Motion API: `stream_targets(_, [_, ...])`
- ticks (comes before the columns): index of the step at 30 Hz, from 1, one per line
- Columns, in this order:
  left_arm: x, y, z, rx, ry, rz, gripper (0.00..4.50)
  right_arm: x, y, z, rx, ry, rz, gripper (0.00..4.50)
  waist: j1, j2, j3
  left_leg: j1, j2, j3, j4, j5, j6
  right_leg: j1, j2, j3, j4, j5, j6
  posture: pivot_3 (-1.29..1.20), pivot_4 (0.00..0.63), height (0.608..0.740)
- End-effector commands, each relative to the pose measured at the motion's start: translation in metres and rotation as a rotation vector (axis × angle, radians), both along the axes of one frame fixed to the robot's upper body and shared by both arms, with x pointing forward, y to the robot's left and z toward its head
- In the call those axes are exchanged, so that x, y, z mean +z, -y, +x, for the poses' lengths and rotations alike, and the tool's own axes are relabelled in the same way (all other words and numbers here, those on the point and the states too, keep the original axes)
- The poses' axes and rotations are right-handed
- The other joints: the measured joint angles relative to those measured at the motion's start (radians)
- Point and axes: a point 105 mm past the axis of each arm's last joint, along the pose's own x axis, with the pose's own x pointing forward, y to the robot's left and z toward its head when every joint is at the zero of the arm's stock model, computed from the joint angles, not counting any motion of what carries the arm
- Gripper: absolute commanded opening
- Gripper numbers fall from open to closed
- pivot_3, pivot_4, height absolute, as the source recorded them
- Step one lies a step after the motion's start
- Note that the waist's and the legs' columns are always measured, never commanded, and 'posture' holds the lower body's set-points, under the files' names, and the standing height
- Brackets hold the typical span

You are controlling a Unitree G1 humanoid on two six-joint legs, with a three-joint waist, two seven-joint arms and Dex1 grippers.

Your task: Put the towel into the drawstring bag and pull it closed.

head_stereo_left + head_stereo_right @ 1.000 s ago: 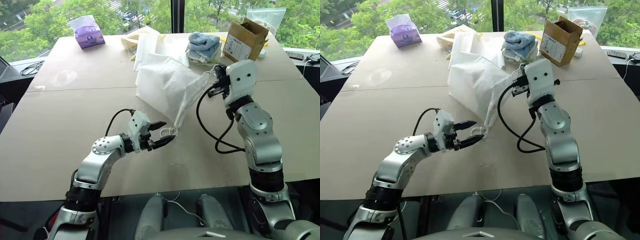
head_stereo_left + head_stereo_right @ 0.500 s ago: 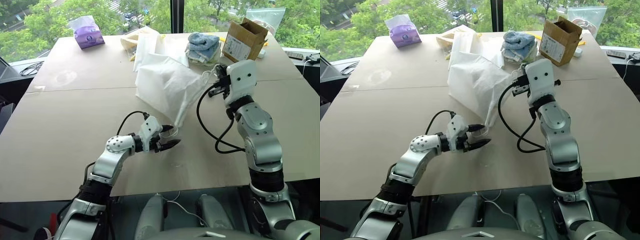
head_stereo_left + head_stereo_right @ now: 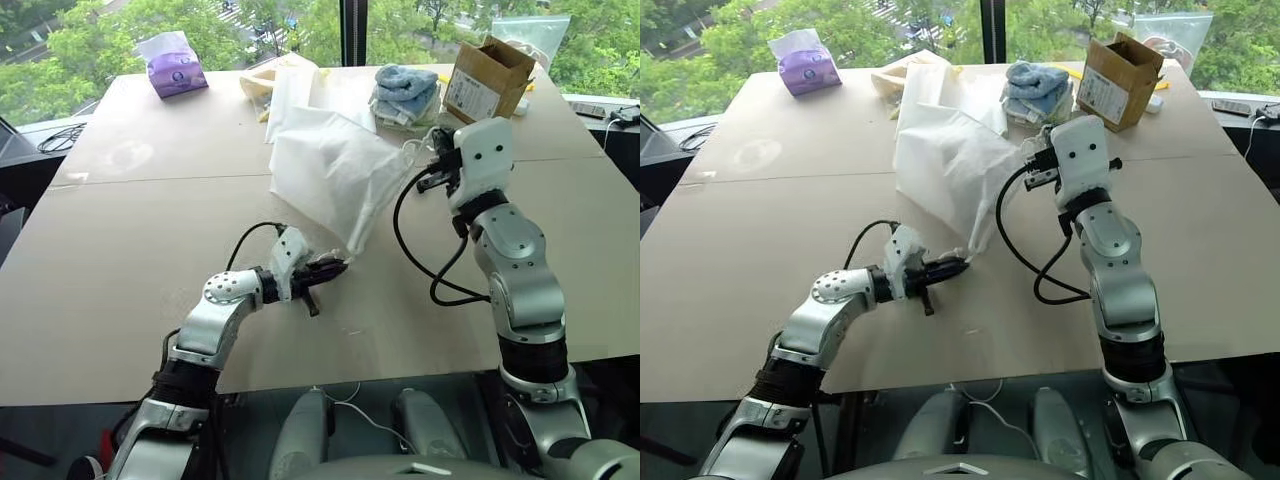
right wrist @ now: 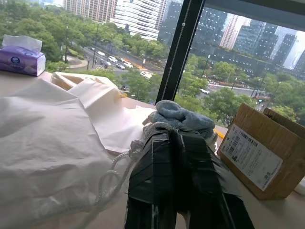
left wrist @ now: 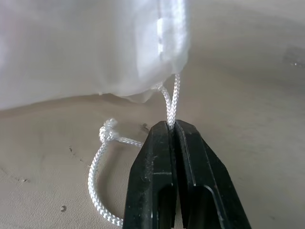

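The left tool (image 5: 172,125) was clamped on the white cord (image 5: 172,102) issuing from a lower corner of the drawstring bag (image 3: 330,165), low over the counter (image 3: 150,250); a knotted loop of the same cord was seen lying on the counter just beside it. The right tool (image 4: 174,136) was closed on the cord at the bag's other side, held raised above the counter, so that the bag was stretched between the two tools. Behind the bag, a stack of blue and pale towels (image 3: 407,92), a cardboard box (image 3: 488,78) and a purple tissue pack (image 3: 177,68) were seen.
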Motion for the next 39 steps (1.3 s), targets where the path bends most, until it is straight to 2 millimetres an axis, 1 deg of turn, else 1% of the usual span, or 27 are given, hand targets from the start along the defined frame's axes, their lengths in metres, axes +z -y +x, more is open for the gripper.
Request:
stream_targets(1, [0.045, -0.011, 0.009, 0.112, 0.237, -0.058, 0.14, 0.027, 0.016, -0.004, -0.084, 0.115, 0.025, 0.0, 0.002, 0.0, 0.0, 0.0, 0.0, 0.0, 0.0, 0.0, 0.0, 0.0, 0.0, 0.0, 0.0, 0.0, 0.0, 0.0, 0.15, 0.74])
stream_targets(3, [0.064, -0.026, 0.022, 0.254, 0.4, -0.011, 0.14, 0.032, 0.032, -0.002, -0.171, 0.139, 0.033, 0.0, 0.007, 0.0, 0.0, 0.0, 0.0, 0.0, 0.0, 0.0, 0.0, 0.0, 0.0, 0.0, 0.0, 0.0, 0.0, 0.0, 0.15, 0.74])
stream_targets(6, [0.1, -0.057, 0.037, 0.489, 0.678, 0.123, 0.14, 0.037, 0.062, 0.001, -0.323, 0.162, 0.062, 0.0, 0.017, 0.0, 0.0, 0.0, 0.0, 0.0, 0.0, 0.0, 0.0, 0.0, 0.0, 0.0, 0.0, 0.0, 0.0, 0.0, 0.15, 0.74])
stream_targets(8, [0.111, -0.068, 0.04, 0.568, 0.772, 0.169, 0.14, 0.038, 0.071, 0.002, -0.375, 0.165, 0.078, 0.0, 0.02, 0.0, 0.0, 0.0, 0.0, 0.0, 0.0, 0.0, 0.0, 0.0, 0.0, 0.0, 0.0, 0.0, 0.0, 0.0, 0.15, 0.74])
stream_targets(10, [0.128, -0.085, 0.042, 0.676, 0.879, 0.218, 0.14, 0.037, 0.086, 0.002, -0.445, 0.158, 0.111, 0.0, 0.02, 0.0, 0.0, 0.0, -0.001, 0.001, -0.001, 0.0, 0.0, -0.001, 0.0, 0.0, 0.0, 0.0, 0.0, 0.0, 0.15, 0.74])
stream_targets(12, [0.142, -0.101, 0.041, 0.783, 0.956, 0.247, 0.14, 0.035, 0.096, 0.003, -0.496, 0.147, 0.141, 0.0, 0.02, 0.0, 0.0, 0.0, -0.001, 0.001, -0.001, 0.0, 0.0, -0.001, 0.0, 0.001, 0.0, 0.0, 0.0, 0.0, 0.15, 0.74])
stream_targets(16, [0.163, -0.127, 0.042, 0.952, 1.042, 0.284, 0.14, 0.029, 0.108, 0.003, -0.551, 0.118, 0.192, 0.0, 0.021, 0.0, 0.0, 0.0, -0.001, 0.001, -0.002, 0.0, 0.0, -0.002, 0.0, 0.001, 0.0, 0.0, 0.0, 0.0, 0.15, 0.74])
stream_targets(19, [0.172, -0.153, 0.042, 1.118, 1.044, 0.307, 0.14, 0.025, 0.117, 0.002, -0.591, 0.097, 0.225, 0.0, 0.022, 0.0, 0.0, 0.0, -0.001, 0.001, -0.002, 0.0, 0.0, -0.002, 0.0, 0.001, 0.0, 0.0, 0.0, 0.0, 0.15, 0.74])
stream_targets(22, [0.167, -0.189, 0.041, 1.318, 0.966, 0.313, 0.14, 0.019, 0.129, 0.001, -0.649, 0.07, 0.274, 0.0, 0.02, 0.0, 0.0, 0.0, -0.001, 0.001, -0.002, 0.0, 0.0, -0.002, 0.0, 0.001, 0.001, 0.0, 0.0, 0.0, 0.15, 0.74])
stream_targets(23, [0.164, -0.195, 0.042, 1.346, 0.941, 0.317, 0.14, 0.018, 0.132, 0.001, -0.658, 0.062, 0.284, 0.0, 0.02, 0.0, 0.0, 0.0, -0.001, 0.001, -0.002, 0.0, 0.0, -0.002, 0.0, 0.001, 0.001, 0.0, 0.0, 0.0, 0.15, 0.74])
stream_targets(24, [0.161, -0.195, 0.044, 1.339, 0.925, 0.321, 0.14, 0.017, 0.132, 0.001, -0.659, 0.057, 0.289, 0.0, 0.019, 0.0, 0.0, 0.0, -0.001, 0.001, -0.002, 0.0, 0.0, -0.003, 0.0, 0.001, 0.001, 0.0, 0.0, 0.0, 0.15, 0.74])
stream_targets(25, [0.158, -0.191, 0.047, 1.308, 0.908, 0.316, 0.14, 0.017, 0.132, 0.001, -0.655, 0.053, 0.291, 0.0, 0.021, 0.0, 0.0, 0.0, -0.001, 0.002, -0.002, 0.0, 0.0, -0.003, 0.0, 0.001, 0.001, 0.0, 0.0, 0.0, 0.15, 0.74])
stream_targets(26, [0.153, -0.181, 0.051, 1.25, 0.878, 0.273, 0.14, 0.017, 0.131, 0.002, -0.649, 0.052, 0.29, 0.0, 0.021, 0.0, 0.0, 0.0, -0.001, 0.002, -0.002, 0.0, 0.0, -0.003, 0.0, 0.001, 0.001, 0.0, 0.0, 0.0, 0.15, 0.74])
stream_targets(27, [0.145, -0.167, 0.057, 1.167, 0.828, 0.212, 0.14, 0.017, 0.129, 0.002, -0.641, 0.049, 0.289, 0.0, 0.022, 0.0, 0.0, 0.0, -0.001, 0.001, -0.002, 0.0, 0.0, -0.003, 0.0, 0.001, 0.001, 0.0, 0.0, 0.0, 0.15, 0.74])
stream_targets(28, [0.135, -0.142, 0.063, 1.029, 0.76, 0.138, 0.14, 0.016, 0.126, 0.002, -0.629, 0.044, 0.288, 0.0, 0.024, 0.0, 0.0, 0.0, -0.001, 0.002, -0.002, 0.0, -0.001, -0.003, 0.0, 0.001, 0.001, 0.0, 0.0, 0.0, 0.15, 0.74])
stream_targets(29, [0.122, -0.111, 0.066, 0.854, 0.691, 0.09, 0.14, 0.016, 0.123, 0.003, -0.614, 0.04, 0.286, 0.0, 0.027, 0.0, 0.0, -0.001, -0.001, 0.001, -0.002, 0.0, -0.001, -0.002, -0.001, 0.0, 0.001, 0.0, 0.0, 0.0, 0.15, 0.74])
stream_targets(30, [0.108, -0.08, 0.063, 0.672, 0.628, 0.074, 0.14, 0.016, 0.12, 0.003, -0.6, 0.039, 0.283, 0.0, 0.029, 0.0, -0.001, -0.001, -0.001, 0.001, -0.002, 0.0, -0.001, -0.002, -0.001, 0.0, 0.001, 0.0, 0.0, 0.0, 0.15, 0.74])
stream_targets(31, [0.093, -0.049, 0.055, 0.488, 0.558, 0.058, 0.14, 0.016, 0.116, 0.003, -0.586, 0.039, 0.279, 0.0, 0.028, 0.0, -0.001, -0.001, -0.001, 0.001, -0.002, 0.0, -0.001, -0.002, -0.001, 0.0, 0.0, 0.0, 0.0, 0.0, 0.15, 0.74])
stream_targets(33, [0.072, -0.001, 0.031, 0.175, 0.447, 0.029, 0.14, 0.017, 0.109, 0.004, -0.56, 0.039, 0.271, 0.0, 0.022, 0.0, -0.001, -0.001, -0.001, 0.002, -0.002, 0.0, -0.001, -0.002, -0.001, 0.001, 0.0, 0.0, 0.0, 0.0, 0.15, 0.74])
stream_targets(34, [0.064, 0.018, 0.019, 0.047, 0.403, 0.022, 0.37, 0.017, 0.106, 0.004, -0.546, 0.036, 0.269, 0.0, 0.017, 0.0, -0.001, -0.001, -0.001, 0.003, -0.002, 0.0, -0.001, -0.002, -0.001, 0.001, 0.0, 0.0, 0.0, 0.0, 0.15, 0.74])
stream_targets(35, [0.059, 0.033, 0.012, -0.025, 0.342, -0.008, 0.7, 0.016, 0.102, 0.005, -0.53, 0.032, 0.268, 0.0, 0.016, 0.0, -0.001, -0.001, -0.001, 0.003, -0.004, 0.001, -0.001, -0.003, -0.001, 0.002, -0.001, 0.0, 0.0, 0.0, 0.15, 0.74])
stream_targets(36, [0.057, 0.046, 0.009, -0.065, 0.3, -0.042, 0.78, 0.016, 0.099, 0.006, -0.517, 0.028, 0.266, 0.0, 0.01, 0.0, -0.001, -0.001, -0.001, 0.003, -0.005, 0.001, -0.001, -0.003, -0.001, 0.002, -0.001, 0.0, 0.0, 0.0, 0.15, 0.74])
stream_targets(37, [0.057, 0.057, 0.009, -0.083, 0.279, -0.067, 1.37, 0.016, 0.096, 0.006, -0.506, 0.026, 0.264, 0.0, 0.008, 0.0, -0.001, -0.001, -0.001, 0.003, -0.005, 0.001, -0.002, -0.003, 0.0, 0.002, 0.0, 0.0, 0.0, 0.0, 0.15, 0.74])
stream_targets(38, [0.058, 0.063, 0.009, -0.092, 0.268, -0.082, 1.75, 0.016, 0.094, 0.006, -0.5, 0.025, 0.262, 0.0, 0.005, 0.0, -0.001, -0.001, -0.001, 0.003, -0.005, 0.001, -0.002, -0.003, 0.0, 0.001, 0.0, 0.0, 0.0, 0.0, 0.15, 0.74])
stream_targets(39, [0.059, 0.074, 0.011, -0.092, 0.237, -0.111, 2.25, 0.016, 0.092, 0.007, -0.49, 0.024, 0.257, 0.0, 0.001, 0.0, -0.001, 0.0, -0.001, 0.002, -0.005, 0.001, -0.002, -0.003, 0.001, 0.001, 0.0, 0.0, 0.0, 0.0, 0.15, 0.74])
